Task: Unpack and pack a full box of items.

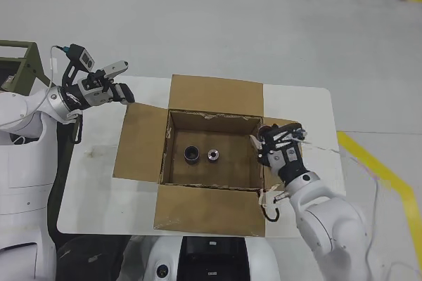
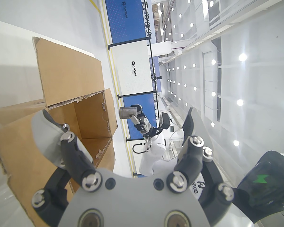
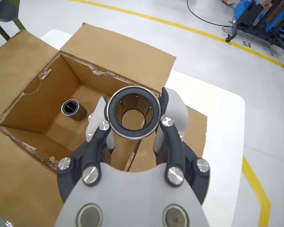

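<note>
Gripping right tool point(image 3: 133, 109): closed on a hollow metal cylinder point(image 3: 142, 105), one finger on each side of its barrel; the open end faced the wrist camera, with rows of small balls visible along the inner wall; no writing was legible on its dark end ring
Right tool, place point(image 1: 278, 137): above the right edge of the cardboard box point(image 1: 211, 123), at the right flap; in the left wrist view the held cylinder point(image 2: 126, 112) appeared lying sideways in the fingers, clear of the box point(image 2: 85, 119)
Left tool point(image 1: 121, 81): open and holding nothing, fingers spread wide; above the counter point(image 1: 98, 190) near the far corner of the box's left flap; its own view point(image 2: 116, 116) showed some lettering on the white robot body behind it, partly hidden
Box point(image 3: 68, 76): open, all four flaps folded out, standing in the middle of the white counter point(image 3: 215, 119); torn paper edges along the rim; no label visible on the cardboard
Inside the box: a dark-ended cylinder point(image 1: 191, 153) and a smaller metal part point(image 1: 214, 154) just beside it on the floor; the dark-ended cylinder point(image 3: 72, 109) bore a line of small print on its end face, too small to read
Background: a white panel point(image 2: 132, 69) and blue panels point(image 2: 123, 12) carried printed logos
</note>
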Controlling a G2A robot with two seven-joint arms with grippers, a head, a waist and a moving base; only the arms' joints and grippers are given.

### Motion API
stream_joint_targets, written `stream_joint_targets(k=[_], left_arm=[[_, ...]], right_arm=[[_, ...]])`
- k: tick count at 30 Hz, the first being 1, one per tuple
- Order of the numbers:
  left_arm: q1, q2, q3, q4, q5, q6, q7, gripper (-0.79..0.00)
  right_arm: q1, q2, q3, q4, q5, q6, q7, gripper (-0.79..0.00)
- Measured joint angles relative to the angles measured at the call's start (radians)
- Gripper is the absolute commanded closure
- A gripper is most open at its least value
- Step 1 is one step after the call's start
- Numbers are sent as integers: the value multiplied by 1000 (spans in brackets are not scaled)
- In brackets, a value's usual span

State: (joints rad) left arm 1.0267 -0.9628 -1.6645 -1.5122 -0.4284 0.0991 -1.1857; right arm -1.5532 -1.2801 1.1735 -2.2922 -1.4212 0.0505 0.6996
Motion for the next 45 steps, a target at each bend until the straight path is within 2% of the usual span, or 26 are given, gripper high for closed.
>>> stream_joint_targets(k=[7,18,34,45], left_arm=[[0,0,0,0,0,0,0,-785],[0,0,0,0,0,0,0,-785],[0,0,0,0,0,0,0,-785],[0,0,0,0,0,0,0,-785]], right_arm=[[7,-7,-98,19,-65,-9,5,0],[78,-33,-225,110,-64,40,56,0],[216,-70,-266,267,-13,105,151,0],[325,-102,-301,431,4,161,220,0]])
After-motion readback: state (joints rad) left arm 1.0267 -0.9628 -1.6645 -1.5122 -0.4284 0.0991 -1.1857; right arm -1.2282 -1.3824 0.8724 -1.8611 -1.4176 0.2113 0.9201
